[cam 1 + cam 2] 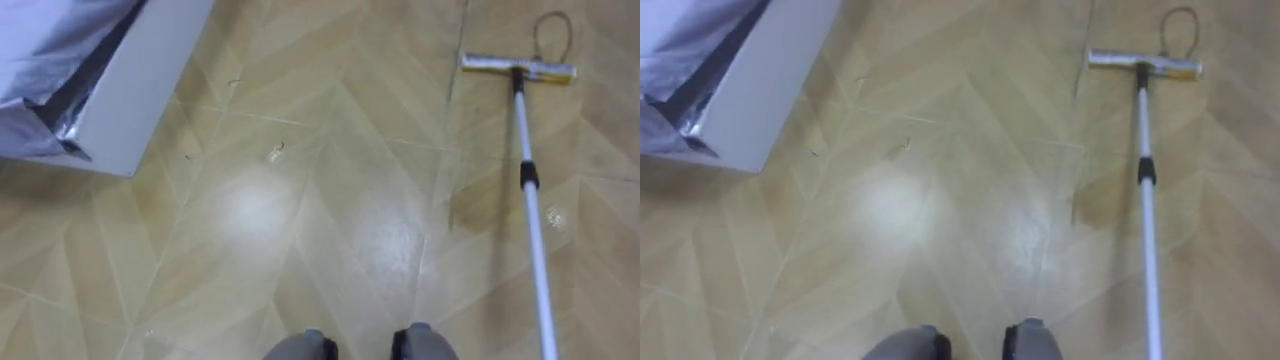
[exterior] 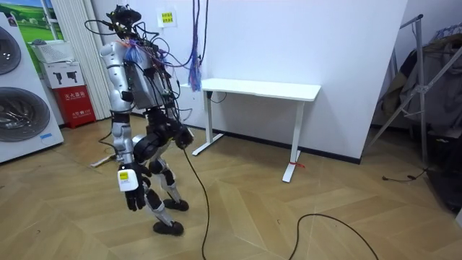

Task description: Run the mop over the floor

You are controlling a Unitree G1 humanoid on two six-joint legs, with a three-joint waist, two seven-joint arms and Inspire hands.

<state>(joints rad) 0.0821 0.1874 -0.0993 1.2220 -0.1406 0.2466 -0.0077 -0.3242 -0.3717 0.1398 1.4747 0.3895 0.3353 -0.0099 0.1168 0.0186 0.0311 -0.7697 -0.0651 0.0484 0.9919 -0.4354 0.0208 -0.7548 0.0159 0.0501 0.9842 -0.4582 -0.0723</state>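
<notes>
The wooden floor with its zigzag boards is right under the robot, pale and shiny where the light hits it. Next biggest is a white box off to the robot's front left, with a crumpled silvery sheet spilling over its top.

The mop lies flat on the floor ahead and to the robot's right, with nothing holding it. Its long axis runs near to far. The flat head sits crosswise at the far end, pointing away from the robot. The white pole comes back towards the robot's right side, leaning slightly outward, with a black collar partway along. A darker patch of floor lies just beside the pole. A thin loop of cord lies just past the head, and a small scrap lies on the boards near the box.

From across the room, the robot stands bent forward on the open floor, between the washing machines and a white desk against the wall. The left robot hand hangs at its side, fingers loose and pointing down, holding nothing.
</notes>
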